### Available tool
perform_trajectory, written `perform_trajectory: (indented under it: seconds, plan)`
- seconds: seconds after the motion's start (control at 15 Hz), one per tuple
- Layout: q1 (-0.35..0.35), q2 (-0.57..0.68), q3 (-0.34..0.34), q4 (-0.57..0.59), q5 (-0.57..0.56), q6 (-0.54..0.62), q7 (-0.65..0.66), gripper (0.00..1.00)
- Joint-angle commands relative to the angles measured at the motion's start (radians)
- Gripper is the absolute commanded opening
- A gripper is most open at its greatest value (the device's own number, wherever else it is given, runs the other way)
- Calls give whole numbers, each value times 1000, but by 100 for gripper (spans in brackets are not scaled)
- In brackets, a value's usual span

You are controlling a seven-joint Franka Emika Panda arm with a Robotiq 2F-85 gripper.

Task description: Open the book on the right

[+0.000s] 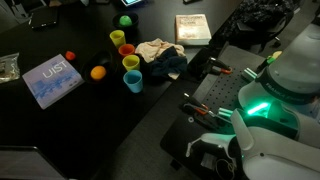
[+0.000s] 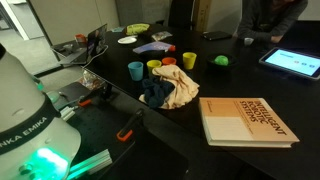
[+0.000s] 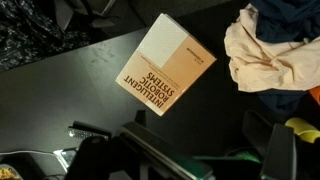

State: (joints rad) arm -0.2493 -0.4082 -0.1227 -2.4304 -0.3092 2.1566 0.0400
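spanning everything, black surface (image 1: 40, 130). large light-blue book (image 1: 52, 80) lies flat, cover reads "uist". small thick cream paperback book (image 2: 247, 121) lies closed, cover up, just beside crumpled beige-and-navy cloth pile (image 2: 170, 90); title reads "intelligent robotic systems". tool (image 3: 185, 150) hovers above it, jaws apart, likely lining up on the cover edge.

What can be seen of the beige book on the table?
The book is a paperback with a pale beige cover and brownish title print reading Intelligent Robotic Systems; pale page edges show along one side. It is closed and lies flat, cover up, on the dark table, close to the crumpled cloths but apart from them. Only the table touches it.
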Motion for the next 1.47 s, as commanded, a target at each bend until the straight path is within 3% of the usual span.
perform_trajectory:
  seconds: [0.0, 0.33, 0.6, 0.93, 1.4]
  plan:
    - [-1, 143, -32, 11, 6, 88, 25, 100]
    - [-18, 414, -98, 87, 67, 185, 65, 100]
    - [-51, 598, -150, 199, 266, 147, 14, 100]
    - [-132, 770, -141, 300, 504, 163, -89, 100]
    - [-220, 967, -108, 426, 585, 165, -184, 100]
